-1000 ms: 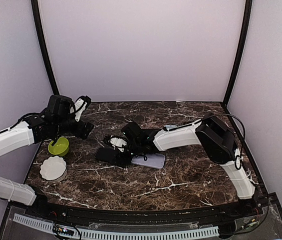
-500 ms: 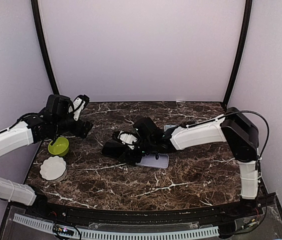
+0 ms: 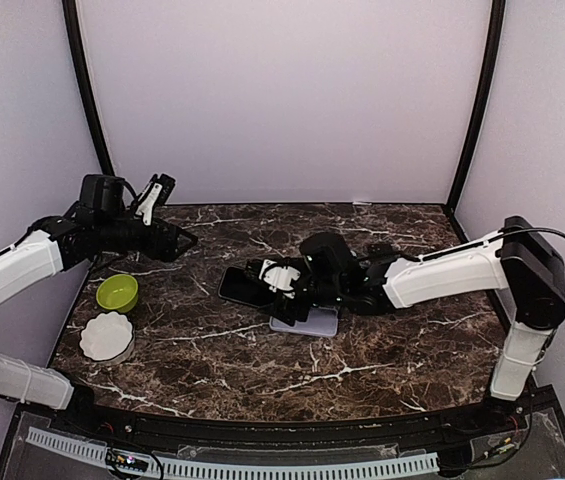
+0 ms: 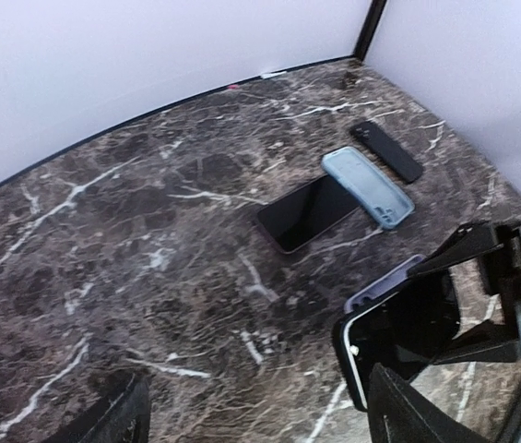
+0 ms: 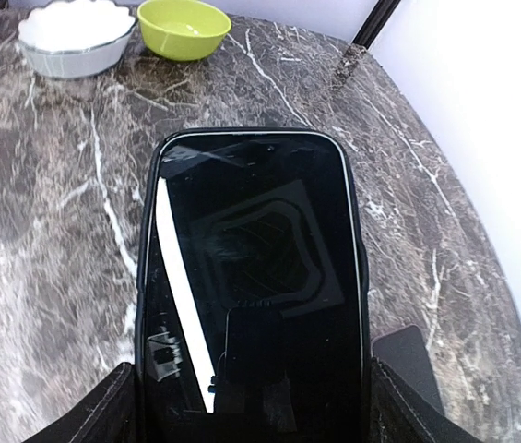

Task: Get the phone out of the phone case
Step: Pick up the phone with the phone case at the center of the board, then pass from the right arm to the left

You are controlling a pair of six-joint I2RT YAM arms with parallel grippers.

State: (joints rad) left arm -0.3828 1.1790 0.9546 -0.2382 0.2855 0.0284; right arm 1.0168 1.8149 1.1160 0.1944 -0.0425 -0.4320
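Over the dark marble surface [image 3: 392,350] my right arm [image 3: 442,275] has lifted the phone [image 3: 245,288] above the lilac case [image 3: 312,322] lying below, right fingers [image 5: 94,415] clamped across it. My left fingers [image 4: 117,415] have stayed off to the left, spread wide, empty; extraction is not done yet.

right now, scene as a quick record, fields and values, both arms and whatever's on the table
left claw: open, empty, up over the table's rear left
right claw: shut on phone
phone: dark screen, held off the table; cased or bare unclear
lilac slab: flat on the table below right claw
rear of table: second phone, blue case, black slab, all lying flat
left side: green bowl, white bowl
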